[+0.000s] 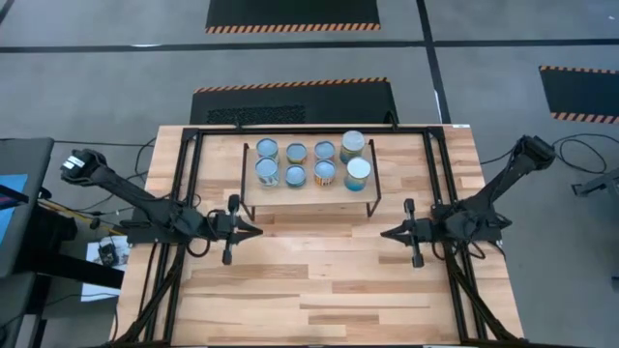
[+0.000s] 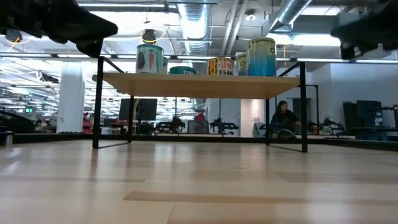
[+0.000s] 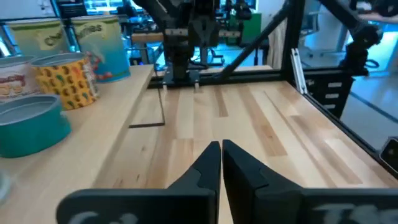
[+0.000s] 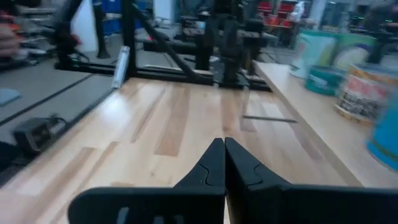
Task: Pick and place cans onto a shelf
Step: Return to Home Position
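Cans (image 1: 296, 175) stand upright on shelf (image 1: 309, 194), its length running left-right

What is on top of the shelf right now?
Eight cans stand on the shelf in two rows of four. At table height the front ones hide part of the back row.

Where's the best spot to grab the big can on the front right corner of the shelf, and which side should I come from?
Grip the big can by its upper side wall, probably coming over the shelf from its front edge, fingers left and right. It stands upright and taller than its left neighbour, while another can crowds it from behind.
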You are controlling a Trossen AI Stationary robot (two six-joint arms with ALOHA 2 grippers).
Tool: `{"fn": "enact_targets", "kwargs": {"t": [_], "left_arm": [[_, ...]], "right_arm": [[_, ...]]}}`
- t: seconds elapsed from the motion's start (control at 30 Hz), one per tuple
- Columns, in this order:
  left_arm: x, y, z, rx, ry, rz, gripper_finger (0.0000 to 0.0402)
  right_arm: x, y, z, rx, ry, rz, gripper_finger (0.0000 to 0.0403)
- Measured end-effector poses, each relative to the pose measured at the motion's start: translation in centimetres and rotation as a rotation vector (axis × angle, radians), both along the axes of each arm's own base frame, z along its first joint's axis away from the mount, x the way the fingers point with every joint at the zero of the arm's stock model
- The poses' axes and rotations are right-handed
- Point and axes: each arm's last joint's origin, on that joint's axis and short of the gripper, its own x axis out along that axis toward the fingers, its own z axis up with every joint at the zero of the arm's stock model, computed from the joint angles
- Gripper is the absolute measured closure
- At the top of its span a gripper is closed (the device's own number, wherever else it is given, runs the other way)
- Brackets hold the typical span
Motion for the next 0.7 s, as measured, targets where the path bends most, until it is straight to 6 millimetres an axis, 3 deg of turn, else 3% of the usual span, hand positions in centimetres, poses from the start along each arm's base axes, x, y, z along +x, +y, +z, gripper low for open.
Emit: {"fn": "enact_targets", "kwargs": {"t": [0.23,0.4,0.7], "left_arm": [[-1.1,2.6,0.3,-0.043,-0.080,-0.022,0.0400],[-2.1,4.8,0.5,-0.057,-0.146,0.001,0.0400],[-4.3,6.5,-2.2,-0.076,-0.200,0.118,0.0400]], "right_arm": [[-1.6,-1.7,-2.3,0.019,-0.044,-0.033,0.0392],[-2.3,-2.3,-2.1,-0.010,-0.061,-0.051,0.0392],[-3.4,-3.6,-1.9,-0.022,-0.093,-0.137,0.0392]]}}
